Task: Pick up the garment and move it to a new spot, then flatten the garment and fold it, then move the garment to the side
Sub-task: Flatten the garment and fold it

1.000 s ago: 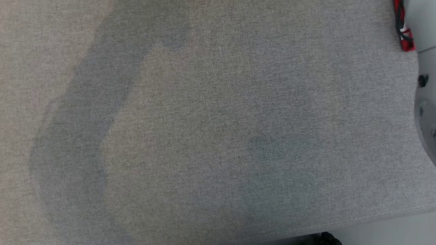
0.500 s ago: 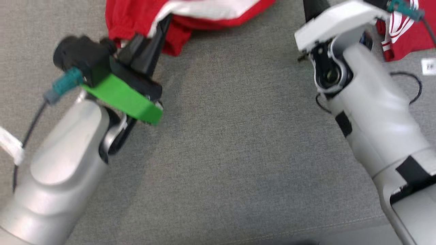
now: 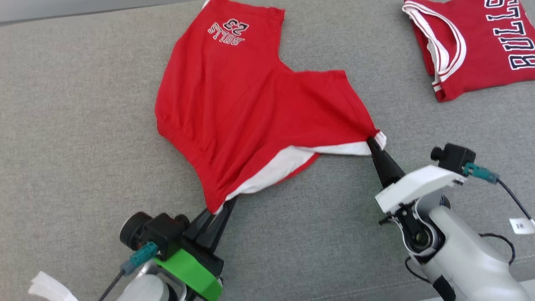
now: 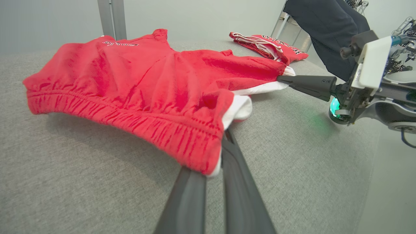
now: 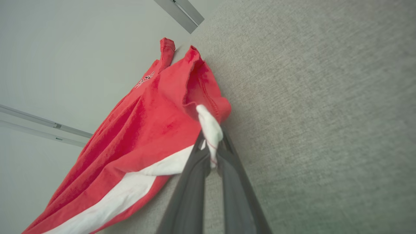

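Garment: red cloth shorts with a white side stripe [image 3: 250,104], lying spread on the grey woven fabric surface [image 3: 75,125]; printed leg end farthest from the robot
Left gripper [image 3: 220,207]: 2 dark fingers pinched on the gathered waistband corner
Right gripper [image 3: 373,145]: fingers clamped on the white-edged corner
Nearby: folded red lettered jersey [image 3: 472,50], apart, far right

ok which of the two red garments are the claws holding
The red shorts spread in the middle: the left claw and the right claw each pinch an edge. The folded jersey at the far right lies apart, untouched.
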Tool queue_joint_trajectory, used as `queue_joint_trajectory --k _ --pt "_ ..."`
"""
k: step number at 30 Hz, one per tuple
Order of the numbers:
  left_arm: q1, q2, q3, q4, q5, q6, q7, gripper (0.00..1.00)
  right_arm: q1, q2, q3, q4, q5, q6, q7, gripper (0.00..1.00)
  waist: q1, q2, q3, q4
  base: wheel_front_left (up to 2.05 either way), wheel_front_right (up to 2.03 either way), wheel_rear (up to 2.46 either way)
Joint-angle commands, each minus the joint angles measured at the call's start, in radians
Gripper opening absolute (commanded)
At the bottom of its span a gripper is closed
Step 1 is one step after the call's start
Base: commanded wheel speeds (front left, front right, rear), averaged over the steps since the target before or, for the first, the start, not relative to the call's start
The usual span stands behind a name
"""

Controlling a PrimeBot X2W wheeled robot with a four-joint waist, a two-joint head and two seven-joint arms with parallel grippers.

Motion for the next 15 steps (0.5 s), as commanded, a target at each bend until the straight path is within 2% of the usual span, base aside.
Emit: queue_joint_trajectory --k 1,9,15 --pt "0.040 0.010 0.001 -0.012 0.020 -0.002 -0.003 0.00 0.048 -0.013 -0.008 -0.031 0.010 0.000 0.005 0.00 0.0001 0.0000 -0.056 -0.006 0.00 0.00 0.00" --pt "0.161 0.048 0.010 -0.090 0.051 -0.002 -0.003 0.00 0.263 -0.059 -0.125 -0.228 -0.005 0.000 0.029 0.00 0.0001 0.0000 -0.104 0.003 0.00 0.00 0.00" --pt "0.186 0.046 0.014 -0.103 0.064 -0.003 -0.003 0.00 0.344 -0.023 -0.259 -0.296 -0.048 0.000 0.075 0.00 0.0001 0.0000 -0.106 0.020 0.00 0.00 0.00"
